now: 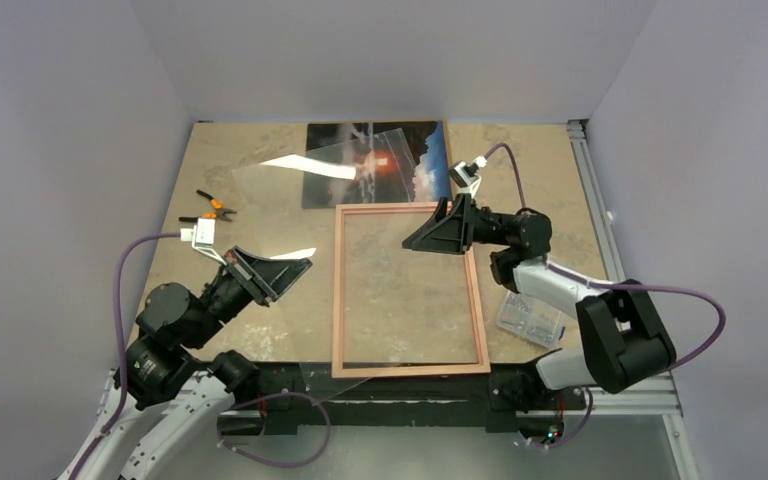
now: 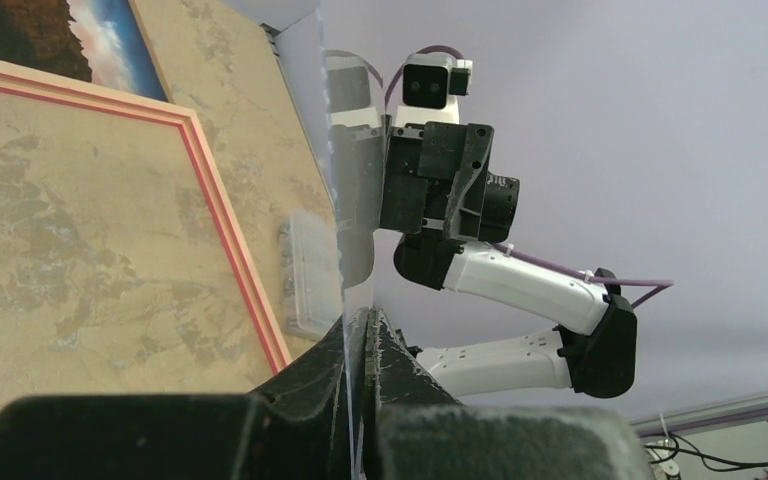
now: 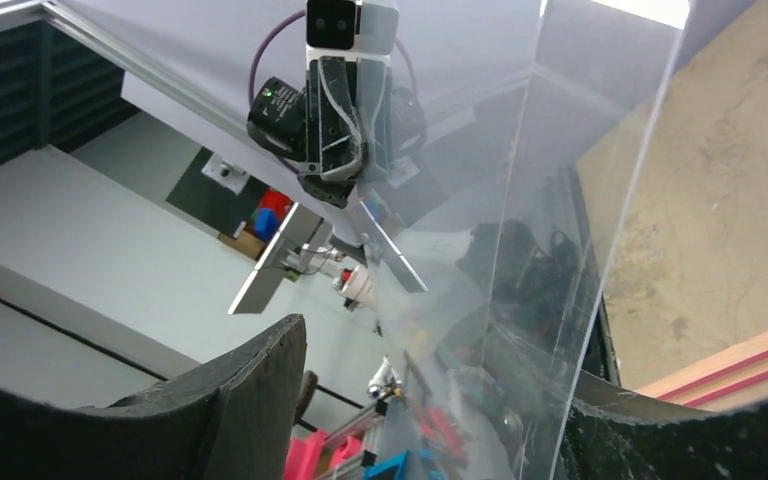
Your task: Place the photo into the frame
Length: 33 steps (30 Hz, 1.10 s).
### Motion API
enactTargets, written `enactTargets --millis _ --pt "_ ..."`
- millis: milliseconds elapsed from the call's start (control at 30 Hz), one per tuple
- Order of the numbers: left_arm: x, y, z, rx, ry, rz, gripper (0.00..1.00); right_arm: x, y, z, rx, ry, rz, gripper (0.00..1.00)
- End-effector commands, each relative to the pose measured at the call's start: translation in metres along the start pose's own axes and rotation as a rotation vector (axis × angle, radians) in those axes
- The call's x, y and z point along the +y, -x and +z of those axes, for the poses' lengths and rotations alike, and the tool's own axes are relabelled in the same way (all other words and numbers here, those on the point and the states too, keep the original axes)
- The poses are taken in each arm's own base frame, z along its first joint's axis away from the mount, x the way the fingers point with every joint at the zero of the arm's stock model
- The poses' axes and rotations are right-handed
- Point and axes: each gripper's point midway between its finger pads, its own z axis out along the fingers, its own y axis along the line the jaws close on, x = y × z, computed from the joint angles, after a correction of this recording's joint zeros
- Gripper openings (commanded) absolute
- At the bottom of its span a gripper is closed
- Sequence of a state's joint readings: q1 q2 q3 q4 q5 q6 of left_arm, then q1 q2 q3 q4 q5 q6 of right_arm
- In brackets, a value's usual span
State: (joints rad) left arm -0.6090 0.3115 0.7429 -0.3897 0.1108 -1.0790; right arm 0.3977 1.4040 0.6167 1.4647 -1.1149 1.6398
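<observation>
The pink-edged frame [image 1: 338, 300] lies flat on the table centre, with bare table showing through it. It also shows in the left wrist view [image 2: 230, 240] and the right wrist view [image 3: 730, 365]. The photo [image 1: 400, 165] lies face up behind it, and its corner shows in the left wrist view [image 2: 40, 30]. My left gripper [image 1: 300, 268] [image 2: 365, 350] is shut on the edge of a clear sheet [image 1: 360, 160] [image 2: 355, 200], held raised over the table. My right gripper [image 1: 415, 240] [image 3: 440, 360] is open over the frame's top right, with the sheet [image 3: 560, 200] passing between its fingers.
Orange-handled pliers [image 1: 215, 208] lie at the left of the table. A small clear plastic box [image 1: 530, 318] [image 2: 305, 265] sits right of the frame. An aluminium rail [image 1: 590, 200] runs along the table's right edge. Walls close in on three sides.
</observation>
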Motion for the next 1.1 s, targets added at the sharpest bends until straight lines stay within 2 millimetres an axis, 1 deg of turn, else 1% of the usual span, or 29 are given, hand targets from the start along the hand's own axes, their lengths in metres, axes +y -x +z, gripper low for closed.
enactTargets --millis 0,133,233,300,467,500,533,567,600,633,700,767,833,900,933,967,1000,1067 --pt "-0.012 0.005 -0.005 -0.014 -0.037 -0.007 0.00 0.007 0.009 0.003 0.018 -0.025 -0.106 0.58" --pt "-0.012 0.004 -0.006 -0.011 -0.036 -0.008 0.00 0.004 0.013 0.005 0.032 -0.057 -0.125 0.45" --pt "-0.011 0.004 -0.006 -0.012 -0.036 -0.011 0.00 0.004 0.012 0.005 0.053 -0.065 -0.133 0.27" --pt "-0.010 0.004 -0.005 -0.013 -0.034 -0.011 0.00 0.005 0.012 0.005 0.060 -0.064 -0.137 0.20" --pt "-0.006 0.004 -0.005 -0.016 -0.015 -0.014 0.00 0.005 0.008 0.003 0.066 -0.064 -0.138 0.07" --pt "-0.004 0.004 -0.005 -0.021 -0.006 -0.017 0.07 0.005 0.007 0.003 0.067 -0.065 -0.138 0.04" --pt "-0.002 0.005 -0.006 -0.026 0.007 -0.022 0.17 0.004 0.007 0.003 0.069 -0.067 -0.136 0.01" --pt "0.000 0.006 -0.006 -0.032 0.018 -0.025 0.34 0.003 0.007 0.003 0.069 -0.071 -0.136 0.00" --pt "0.002 0.006 -0.007 -0.038 0.027 -0.029 0.45 0.001 0.007 0.002 0.071 -0.080 -0.127 0.00" --pt "0.005 0.007 -0.007 -0.045 0.039 -0.034 0.53 -0.002 0.007 0.002 0.074 -0.090 -0.119 0.00" --pt "0.011 0.008 -0.009 -0.056 0.069 -0.044 0.66 -0.006 0.008 0.002 0.074 -0.117 -0.111 0.00" --pt "0.020 0.009 -0.011 -0.068 0.120 -0.052 0.76 -0.012 0.011 0.002 0.071 -0.159 -0.104 0.00" --pt "0.034 0.010 -0.014 -0.078 0.195 -0.059 0.86 -0.022 0.015 0.000 0.067 -0.226 -0.106 0.00" --pt "0.052 0.007 -0.020 -0.068 0.294 -0.055 0.93 -0.034 0.018 -0.005 0.057 -0.327 -0.098 0.00" --pt "0.067 0.002 -0.025 -0.050 0.371 -0.054 0.95 -0.038 0.021 -0.007 0.053 -0.372 -0.110 0.00" --pt "0.074 0.003 -0.029 -0.058 0.414 -0.052 0.97 -0.041 0.023 -0.010 0.047 -0.417 -0.111 0.00" --pt "0.086 0.000 -0.036 -0.046 0.481 -0.045 0.98 -0.044 0.025 -0.013 0.039 -0.453 -0.111 0.00" --pt "0.102 -0.002 -0.046 -0.034 0.581 -0.029 0.99 -0.050 0.031 -0.020 0.003 -0.521 -0.088 0.00"
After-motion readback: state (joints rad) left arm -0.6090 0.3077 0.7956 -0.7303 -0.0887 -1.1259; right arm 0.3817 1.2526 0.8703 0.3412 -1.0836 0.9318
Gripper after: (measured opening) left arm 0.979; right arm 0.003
